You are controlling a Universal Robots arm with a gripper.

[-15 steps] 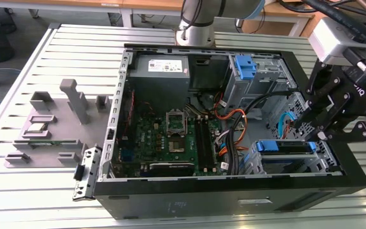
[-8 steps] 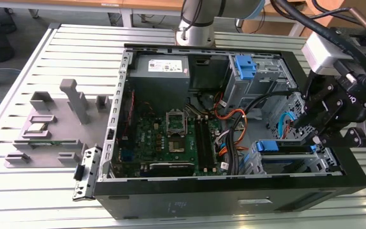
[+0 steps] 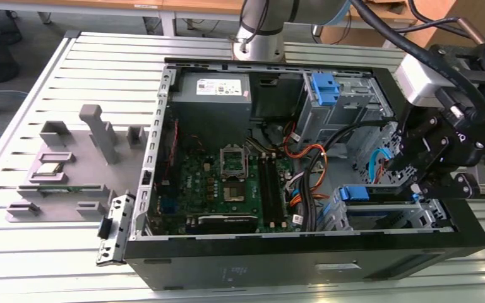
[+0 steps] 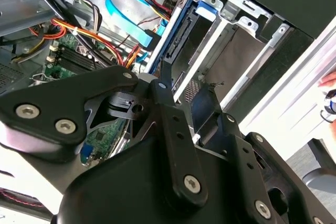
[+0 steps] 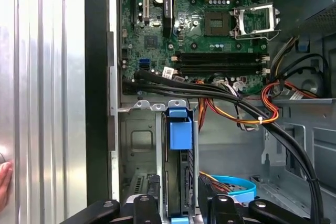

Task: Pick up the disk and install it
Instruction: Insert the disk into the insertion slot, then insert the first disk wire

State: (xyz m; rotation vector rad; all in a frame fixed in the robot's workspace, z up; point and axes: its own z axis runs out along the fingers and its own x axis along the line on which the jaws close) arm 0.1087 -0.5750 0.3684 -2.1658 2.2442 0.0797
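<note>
On a slatted table (image 3: 74, 50), an open computer case (image 3: 310, 259) holds its motherboard (image 3: 225, 183), a grey power supply box (image 3: 213, 88) and a blue bracket (image 3: 325, 88) in the upper bay. In the first wrist view, the lower drive cage (image 5: 136, 129) has the disk (image 5: 178, 129) standing on edge between its rails. The gripper (image 5: 178, 198) is narrow, apparently clamped on the disk's two faces. Installation looks well along; seating calls for a straight push along the rails, clear of the blue cable (image 5: 236, 184) nearby.
</note>
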